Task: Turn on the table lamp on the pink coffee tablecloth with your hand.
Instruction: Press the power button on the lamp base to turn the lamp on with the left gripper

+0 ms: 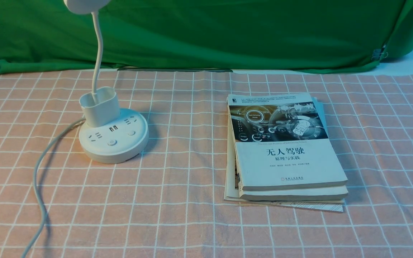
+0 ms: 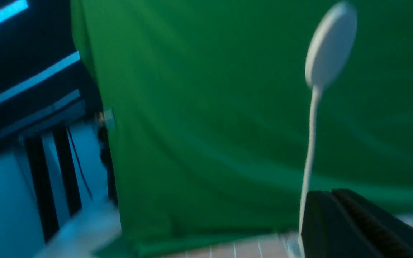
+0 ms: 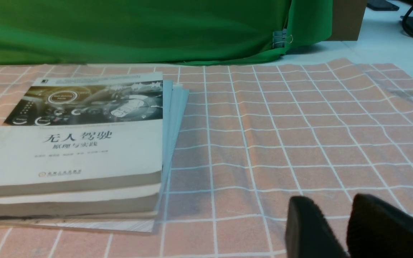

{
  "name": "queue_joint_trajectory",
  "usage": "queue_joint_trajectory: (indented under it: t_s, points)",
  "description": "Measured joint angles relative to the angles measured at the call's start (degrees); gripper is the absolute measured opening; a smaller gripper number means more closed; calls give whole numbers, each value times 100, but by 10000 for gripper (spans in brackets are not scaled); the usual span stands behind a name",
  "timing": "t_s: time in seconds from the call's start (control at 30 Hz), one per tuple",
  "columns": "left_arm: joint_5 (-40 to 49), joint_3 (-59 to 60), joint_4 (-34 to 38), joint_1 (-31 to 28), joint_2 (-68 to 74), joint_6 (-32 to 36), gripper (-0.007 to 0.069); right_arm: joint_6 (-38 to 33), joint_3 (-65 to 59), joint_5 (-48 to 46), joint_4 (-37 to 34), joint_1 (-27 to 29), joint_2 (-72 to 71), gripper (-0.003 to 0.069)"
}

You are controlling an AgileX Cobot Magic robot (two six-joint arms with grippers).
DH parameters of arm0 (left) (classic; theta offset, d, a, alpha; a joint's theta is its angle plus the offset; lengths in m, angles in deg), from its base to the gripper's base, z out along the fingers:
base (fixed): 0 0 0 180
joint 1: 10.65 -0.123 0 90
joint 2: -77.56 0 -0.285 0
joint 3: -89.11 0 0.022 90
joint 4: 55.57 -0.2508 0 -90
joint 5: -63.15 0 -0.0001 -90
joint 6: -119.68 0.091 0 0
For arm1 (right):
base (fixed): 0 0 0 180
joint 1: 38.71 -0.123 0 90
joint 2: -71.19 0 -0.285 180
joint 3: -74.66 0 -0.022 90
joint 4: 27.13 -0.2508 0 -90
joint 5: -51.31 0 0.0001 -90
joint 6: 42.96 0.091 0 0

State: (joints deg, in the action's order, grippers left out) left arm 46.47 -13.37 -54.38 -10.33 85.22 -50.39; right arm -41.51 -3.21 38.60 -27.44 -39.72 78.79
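The table lamp (image 1: 115, 134) stands upright on the pink coffee tablecloth (image 1: 192, 208), toward the robot's left, its round white base flat on the cloth. An oval cup rises from the back of the base, and a thin, slightly wavy gooseneck climbs from it to a rounded head, cut off by the front view's edge. A grey cable (image 1: 39, 197) curves away from the base over the cloth. Well apart from the lamp, to its right, lies a stack of books (image 1: 289, 154), the top one with a dashboard picture on its cover. A green cloth (image 1: 206, 34) hangs behind. The left gripper (image 2: 326, 191) has its jaws closed with nothing between them; the right gripper (image 3: 330, 199) holds its jaws parted, also empty. Neither touches the lamp.
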Motion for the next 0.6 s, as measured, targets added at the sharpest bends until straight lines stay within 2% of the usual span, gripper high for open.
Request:
queue_joint_trajectory:
  t_s: [0.03,0.1,0.2,0.33,0.37,0.43,0.5,0.53,0.57,0.6]
  points:
    - [-667,0,0,0,0,0,21,0,0,0,0,0,0,239]
    - [-1431,0,0,0,0,0,21,0,0,0,0,0,0,239]
    - [-2297,0,0,0,-2,0,21,0,0,0,0,0,0,239]
    - [-3355,-10,-11,0,-12,-485,21,0,0,0,0,0,0,239]
    - [-3372,-30,-25,0,-13,-595,21,0,0,0,0,0,0,239]
    - [-3239,-389,-150,0,-17,-1232,21,0,0,0,0,0,0,239]
    - [-2575,-1163,-313,0,43,-1616,21,0,0,0,0,0,0,239]
    - [-2111,-1588,-401,0,155,-1672,21,0,0,0,0,0,0,239]
    - [-2008,-1673,-415,0,183,-1683,21,0,0,0,0,0,0,239]
    - [-1199,-2275,-494,0,393,-1741,21,0,0,0,0,0,0,239]
